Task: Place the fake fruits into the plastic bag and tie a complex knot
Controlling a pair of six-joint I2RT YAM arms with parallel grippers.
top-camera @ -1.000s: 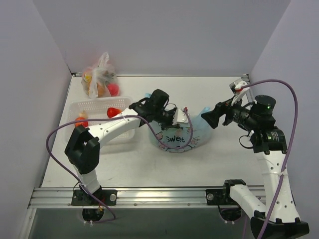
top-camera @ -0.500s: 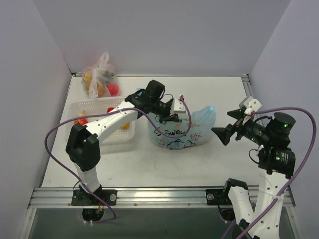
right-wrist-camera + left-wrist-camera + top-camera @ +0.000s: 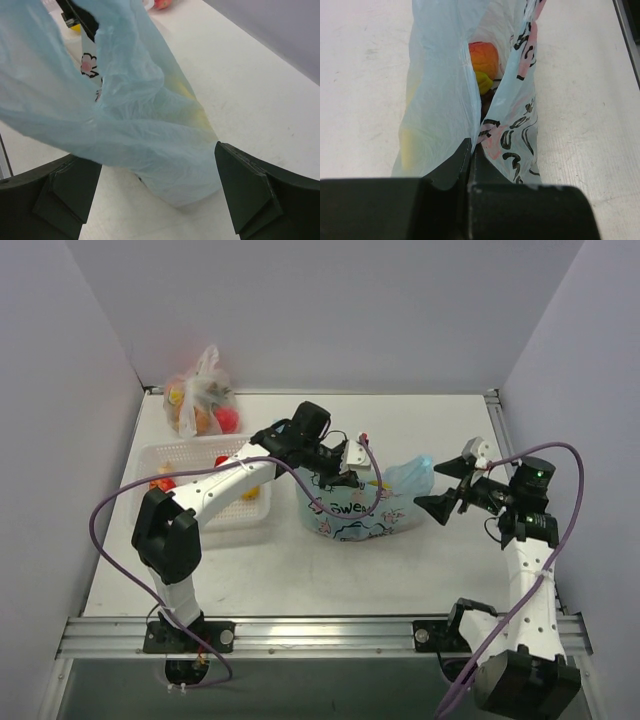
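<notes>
1. Saw only three of the fake fruits (image 3: pixel 484 57) through the gap in the plastic bag (image 3: pixel 362 510): an orange-red one, a yellow-green one just below it, and a dark brown one lowest. Could make out just yellow smudges of the rest through the thin blue skin.
2. Could tell from the left wrist view that the bag top was not tied.
3. Found the left claw (image 3: pixel 471 150) pressed together, pinching the top edge of the bag, at 12 o'clock of the bag in the top view.
4. Found the right claw (image 3: pixel 447 486) spread wide and holding nothing, just beside the bag's tip at 3 o'clock. Saw blue plastic between its fingers (image 3: pixel 245 190) in the right wrist view, but could not tell if it touched them.
5. Saw a white basket (image 3: pixel 190 452) at 9 o'clock of the bag, partly covered by the left arm, with a few red and yellow pieces inside. Saw a clear bundle of fruit (image 3: pixel 200 405) at 10 o'clock, in the far corner of the table (image 3: pixel 300 565). Saw a purple cable (image 3: pixel 97 530) draped across the front of the bag.
</notes>
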